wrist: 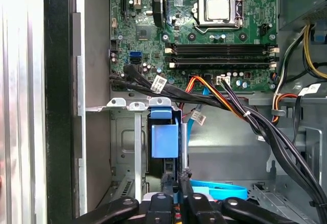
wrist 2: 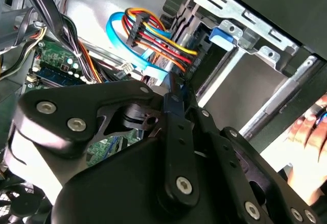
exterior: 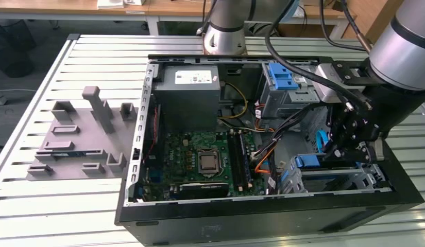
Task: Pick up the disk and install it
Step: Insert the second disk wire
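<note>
My gripper (exterior: 336,152) hangs inside the open computer case, over the metal drive bay (exterior: 339,180) at the exterior view's lower right. In both wrist views its black fingers (wrist: 187,185) stand close together on a thin upright piece, the disk (wrist: 183,147) seen edge-on with a blue rail (wrist 2: 173,89) along it. The disk's edge reaches down beside the bay's blue latch (wrist: 165,140). Its label and flat faces are hidden.
Black, orange and blue cables (wrist: 245,117) cross just beside the bay. The motherboard (exterior: 198,154) and grey power supply (exterior: 188,87) fill the case's other half. A second bay with a blue latch (exterior: 284,77) sits behind. A grey fixture plate (exterior: 74,139) lies outside. A person's hand (wrist 2: 311,127) shows outside the case.
</note>
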`<action>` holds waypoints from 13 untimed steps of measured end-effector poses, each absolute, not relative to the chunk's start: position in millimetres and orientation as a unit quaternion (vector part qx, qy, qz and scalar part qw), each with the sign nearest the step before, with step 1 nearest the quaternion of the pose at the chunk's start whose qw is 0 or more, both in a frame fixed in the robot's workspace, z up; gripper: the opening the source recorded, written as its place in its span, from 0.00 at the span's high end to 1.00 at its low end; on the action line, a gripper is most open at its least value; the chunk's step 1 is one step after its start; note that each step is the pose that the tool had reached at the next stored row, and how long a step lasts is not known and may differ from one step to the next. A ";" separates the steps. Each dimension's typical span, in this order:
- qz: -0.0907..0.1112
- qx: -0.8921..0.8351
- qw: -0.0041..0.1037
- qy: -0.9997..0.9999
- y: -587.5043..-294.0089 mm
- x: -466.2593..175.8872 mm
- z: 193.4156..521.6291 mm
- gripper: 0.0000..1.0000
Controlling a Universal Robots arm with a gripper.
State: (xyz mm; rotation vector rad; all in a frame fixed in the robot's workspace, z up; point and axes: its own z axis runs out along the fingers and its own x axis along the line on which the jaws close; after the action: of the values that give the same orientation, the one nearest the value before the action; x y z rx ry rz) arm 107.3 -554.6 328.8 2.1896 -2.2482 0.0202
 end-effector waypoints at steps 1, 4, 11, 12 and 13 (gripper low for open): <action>0.006 0.698 0.002 -0.716 -554.6 107.3 328.7 0.77; 0.007 0.698 0.002 -0.716 -554.6 107.3 328.4 0.77; 0.006 0.698 0.001 -0.716 -554.6 107.3 332.2 0.62; 0.006 0.698 0.001 -0.716 -554.6 107.2 332.8 0.62; 0.006 0.698 0.001 -0.716 -554.7 107.2 333.3 0.62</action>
State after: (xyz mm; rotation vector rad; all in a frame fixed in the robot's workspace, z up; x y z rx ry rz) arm 107.2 -554.7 333.3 2.1901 -2.2489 0.0186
